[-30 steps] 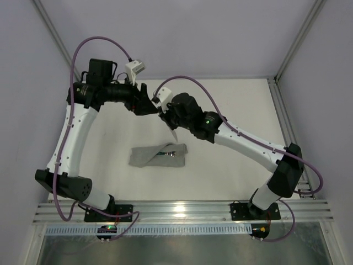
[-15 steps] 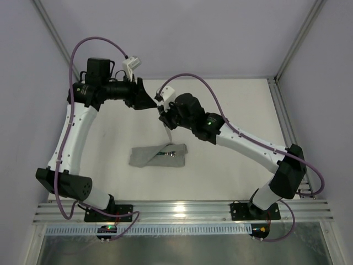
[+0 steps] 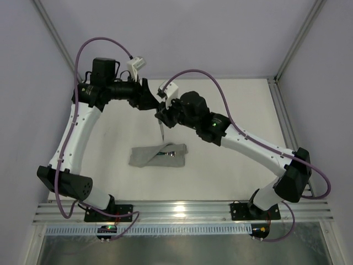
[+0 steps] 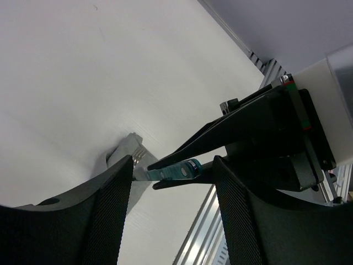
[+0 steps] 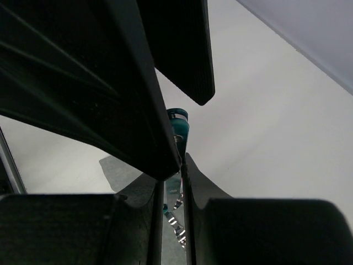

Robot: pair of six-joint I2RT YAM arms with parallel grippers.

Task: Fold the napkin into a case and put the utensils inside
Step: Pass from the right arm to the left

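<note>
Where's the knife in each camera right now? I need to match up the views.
Top external: the knife is at centre, blade hanging down from the right claw.
Left wrist: its teal handle is at lower centre, between the open left claw fingers.
Right wrist: its handle end is at centre, pinched in the right claw.
Shared landmark: the folded grey napkin on the table.

The white table (image 3: pixel 231 160) carries the grey case (image 3: pixel 146 156), lying flat near its middle, a little to the left, its long side running left to right.
</note>
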